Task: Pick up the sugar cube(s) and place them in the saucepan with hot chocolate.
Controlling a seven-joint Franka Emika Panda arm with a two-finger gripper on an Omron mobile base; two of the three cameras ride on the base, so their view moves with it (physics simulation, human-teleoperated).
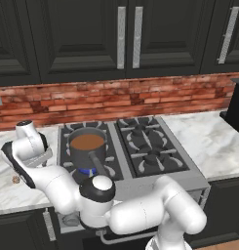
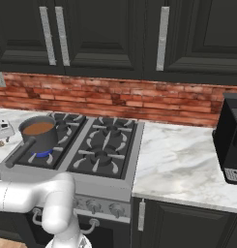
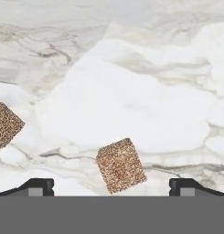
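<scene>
Looking down at the marble counter, I have a brownish speckled sugar cube lying just ahead of my open gripper, between the lines of its two fingertips and touching neither. A second speckled cube is cut off by the left edge. The pale cube is out of view. From the left base camera my hand hangs over the counter left of the stove, near a small brown cube. The saucepan, full of orange-brown liquid, stands on the front left burner with its handle pointing toward me.
A blue flame burns under the saucepan on the stove. A black coffee machine stands on the right counter. The brick backsplash and dark cabinets rise behind. My own arm crosses the stove's front edge.
</scene>
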